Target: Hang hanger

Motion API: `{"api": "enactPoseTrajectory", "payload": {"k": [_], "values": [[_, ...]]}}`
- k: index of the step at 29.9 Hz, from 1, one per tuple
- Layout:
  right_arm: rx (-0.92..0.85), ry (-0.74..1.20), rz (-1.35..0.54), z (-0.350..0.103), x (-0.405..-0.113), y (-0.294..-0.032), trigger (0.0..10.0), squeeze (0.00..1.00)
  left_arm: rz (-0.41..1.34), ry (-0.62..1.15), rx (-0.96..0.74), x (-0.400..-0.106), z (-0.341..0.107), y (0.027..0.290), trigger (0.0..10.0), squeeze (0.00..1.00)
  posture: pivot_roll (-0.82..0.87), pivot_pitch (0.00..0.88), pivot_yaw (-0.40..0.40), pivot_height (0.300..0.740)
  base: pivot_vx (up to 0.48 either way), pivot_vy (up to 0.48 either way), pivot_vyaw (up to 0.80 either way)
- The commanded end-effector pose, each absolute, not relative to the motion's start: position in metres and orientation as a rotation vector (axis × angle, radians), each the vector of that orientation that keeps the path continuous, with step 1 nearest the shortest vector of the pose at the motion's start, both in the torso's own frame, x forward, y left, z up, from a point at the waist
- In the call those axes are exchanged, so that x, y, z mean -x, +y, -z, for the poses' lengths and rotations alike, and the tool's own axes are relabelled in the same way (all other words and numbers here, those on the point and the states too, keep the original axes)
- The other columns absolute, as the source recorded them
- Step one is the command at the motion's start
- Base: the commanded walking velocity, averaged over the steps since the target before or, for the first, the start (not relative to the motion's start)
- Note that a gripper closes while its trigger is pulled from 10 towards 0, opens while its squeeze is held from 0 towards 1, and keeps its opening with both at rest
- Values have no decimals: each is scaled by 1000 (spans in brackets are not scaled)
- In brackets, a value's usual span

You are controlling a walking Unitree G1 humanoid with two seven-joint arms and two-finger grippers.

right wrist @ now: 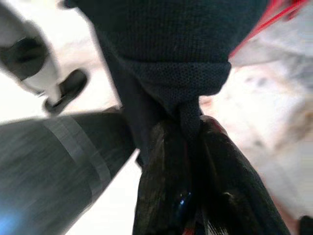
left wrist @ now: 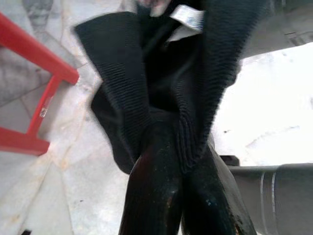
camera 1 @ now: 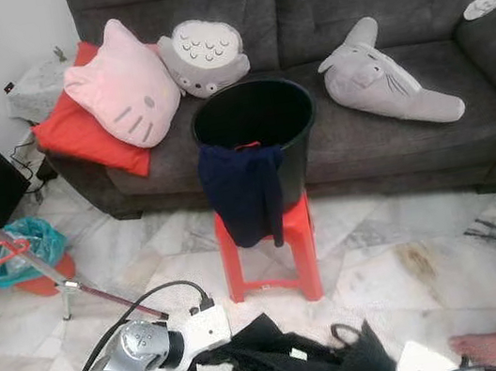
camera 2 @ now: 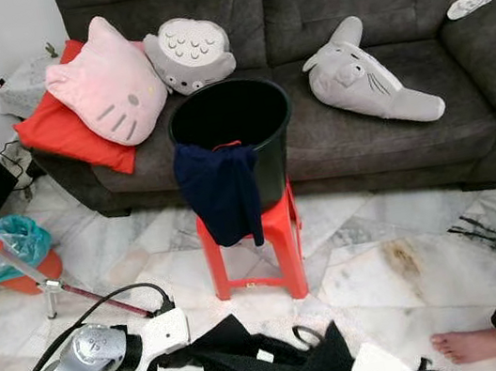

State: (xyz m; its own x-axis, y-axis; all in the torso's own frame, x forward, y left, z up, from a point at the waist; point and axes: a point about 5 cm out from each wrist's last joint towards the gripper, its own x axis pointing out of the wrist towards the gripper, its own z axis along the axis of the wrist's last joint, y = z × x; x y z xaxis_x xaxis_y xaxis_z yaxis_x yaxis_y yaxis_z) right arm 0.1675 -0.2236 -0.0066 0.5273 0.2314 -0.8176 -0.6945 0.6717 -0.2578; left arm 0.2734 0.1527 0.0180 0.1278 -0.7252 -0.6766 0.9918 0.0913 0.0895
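No readable text, brand, number or sign is showing anywhere. A small white tag [left wrist: 188,15] is lying on the black garment [left wrist: 161,83] just beyond the left pincer [left wrist: 182,161], but it is showing too blurred to read.

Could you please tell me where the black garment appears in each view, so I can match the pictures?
Left eye view: black garment, bottom centre, stretched between both grippers.
Right eye view: bottom centre.
Left wrist view: pinched in the left gripper.
Right wrist view: pinched in the right gripper.
Shared landmark: red stool.
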Motion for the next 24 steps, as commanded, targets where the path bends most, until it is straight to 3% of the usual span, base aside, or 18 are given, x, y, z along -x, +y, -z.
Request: {"api": "enactPoseTrajectory", "payload": {"k": [1, 5, 9, 13, 24], "values": [[658, 797, -520, 3, -177, -230, 10000, 0, 1404, 593, -607, -266, -13, 159, 10000, 0, -94, 55, 96, 740, 0, 0, 0], [699, 775, -454, 2, -188, -234, 10000, 0, 1375, 540, -614, -271, -18, 155, 10000, 0, -93, 50, 96, 740, 0, 0, 0], [685, 869, -551, 15, -178, -226, 10000, 0, 1250, 398, -554, -290, -36, 144, 10000, 0, -86, 49, 93, 740, 0, 0, 0], [674, 934, -605, 23, -167, -223, 10000, 0, 1231, 353, -522, -295, -43, 142, 10000, 0, -86, 53, 95, 740, 0, 0, 0], [668, 1040, -719, 38, -148, -211, 10000, 0, 1299, 342, -415, -293, -48, 134, 10000, 0, -82, 59, 99, 740, 0, 0, 0]]}}
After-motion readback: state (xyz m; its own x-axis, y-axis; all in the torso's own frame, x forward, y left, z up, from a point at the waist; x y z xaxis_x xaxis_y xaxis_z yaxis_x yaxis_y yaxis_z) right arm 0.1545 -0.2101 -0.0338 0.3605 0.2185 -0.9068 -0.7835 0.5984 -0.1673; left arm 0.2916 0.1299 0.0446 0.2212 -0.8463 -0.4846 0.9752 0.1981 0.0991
